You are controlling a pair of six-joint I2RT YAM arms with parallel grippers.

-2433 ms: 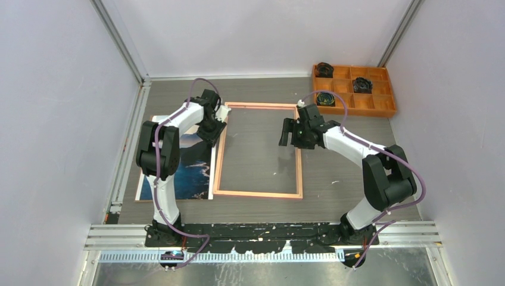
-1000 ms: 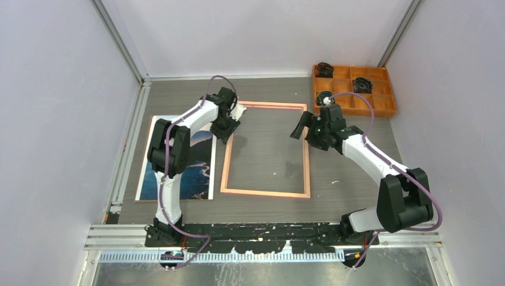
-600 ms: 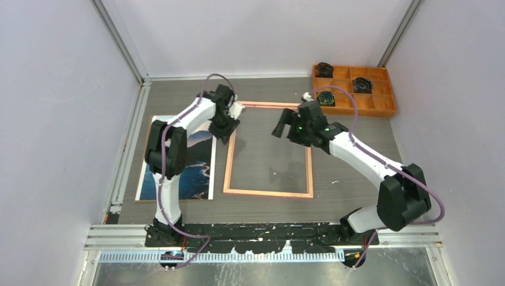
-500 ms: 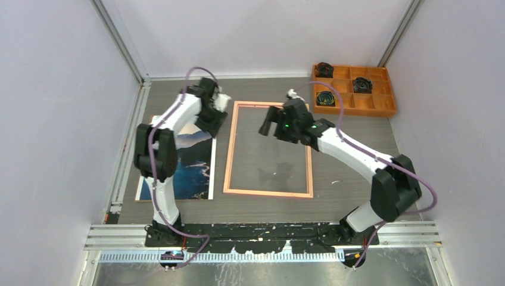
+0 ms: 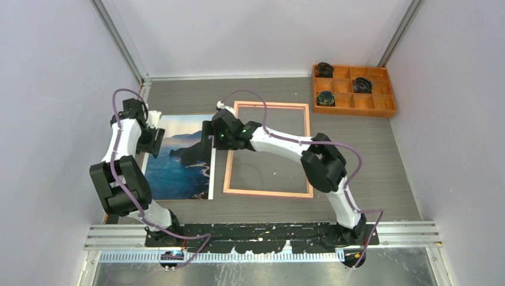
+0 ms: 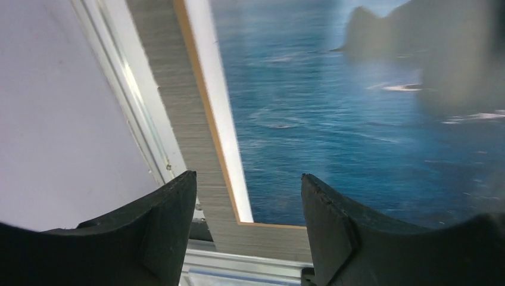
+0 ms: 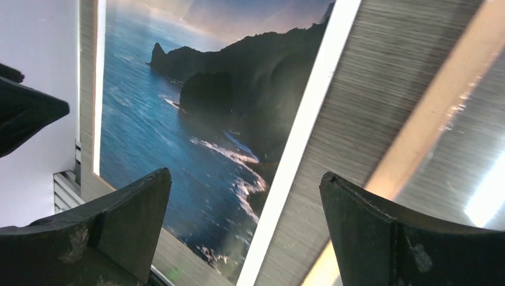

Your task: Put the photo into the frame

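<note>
The photo (image 5: 178,161), a blue seascape with dark mountains and a white border, lies flat left of the frame (image 5: 268,192), a thin pink rectangle lying empty on the table. My left gripper (image 5: 152,140) hangs open and empty over the photo's left edge; in the left wrist view (image 6: 247,232) the photo (image 6: 369,119) and a thin brown edge beneath it show between the jaws. My right gripper (image 5: 208,137) is open and empty over the photo's right edge; in the right wrist view (image 7: 244,232) the photo (image 7: 196,137) and the frame's side (image 7: 435,107) show.
An orange compartment tray (image 5: 354,89) with black coiled items stands at the back right. An aluminium rail (image 5: 128,149) and the left wall run close beside the photo's left edge; the rail also shows in the left wrist view (image 6: 143,119).
Both arms have swung left. The left gripper has left the frame's top-left corner for the photo's left edge. The right gripper has crossed over the frame to the photo's right edge.
</note>
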